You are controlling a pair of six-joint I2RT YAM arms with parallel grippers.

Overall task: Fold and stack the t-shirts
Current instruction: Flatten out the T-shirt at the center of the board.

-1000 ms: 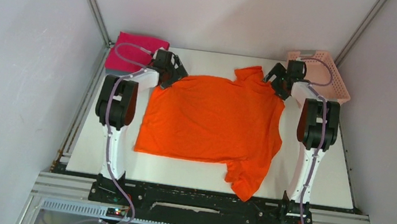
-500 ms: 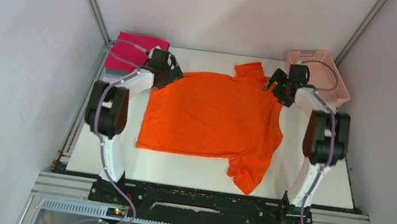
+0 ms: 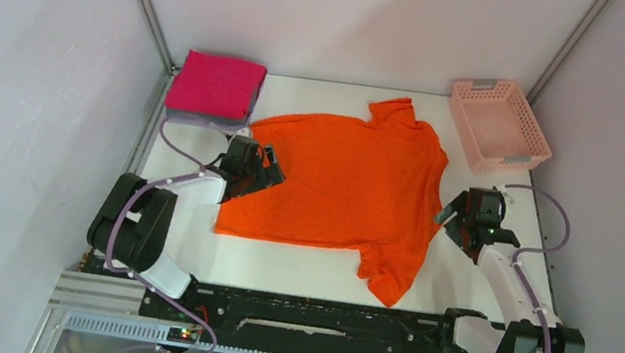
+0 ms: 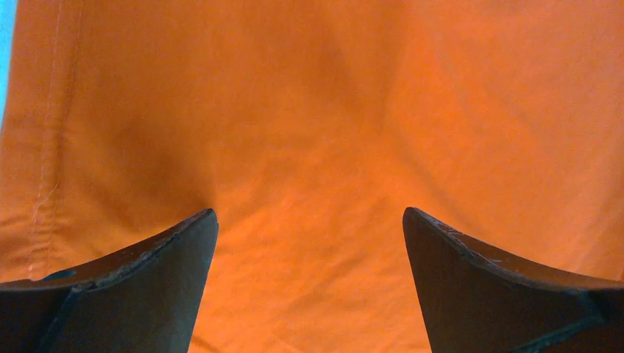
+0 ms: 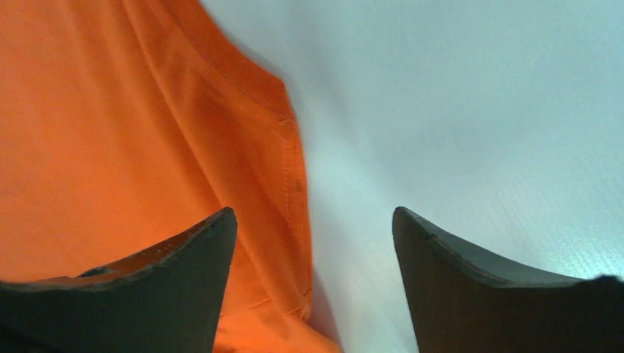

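**Clerk:** Orange tee [image 3: 340,185]: one item, spread flat at the centre of the table [image 3: 495,287]. One sleeve [image 3: 393,111] lies at 12 o'clock and the other [image 3: 391,283] trails to 5 o'clock. Unfolded.

**Checker:** Change since the last entry?

**Clerk:** A second ago both arms were at its far edge, at 11 and 1 o'clock. Both have since pulled back toward the near side. The cloth has been let go and has settled a little farther from the bases.

**Checker:** Other stock?

**Clerk:** Magenta-pink tee [image 3: 216,84]: folded, at 10 o'clock, now clear of the left arm. Basket [image 3: 500,124]: at 2 o'clock, well apart from the cloth.

**Checker:** End effectors?

**Clerk:** Left gripper [image 3: 266,170]: at 9 o'clock of the tee, over its side edge. Its wrist view [image 4: 309,220] shows the jaws spread wide with only flat orange fabric below and nothing held. Right gripper [image 3: 453,221]: at 3 o'clock, just beside the tee. Its wrist view [image 5: 313,217] shows the jaws wide, the hem under one and bare table under the other, also empty.

**Checker:** Reading?

**Clerk:** Spreading looks finished. Probably repositioning to take the side edges for a first fold. No fold made, nothing stacked yet.
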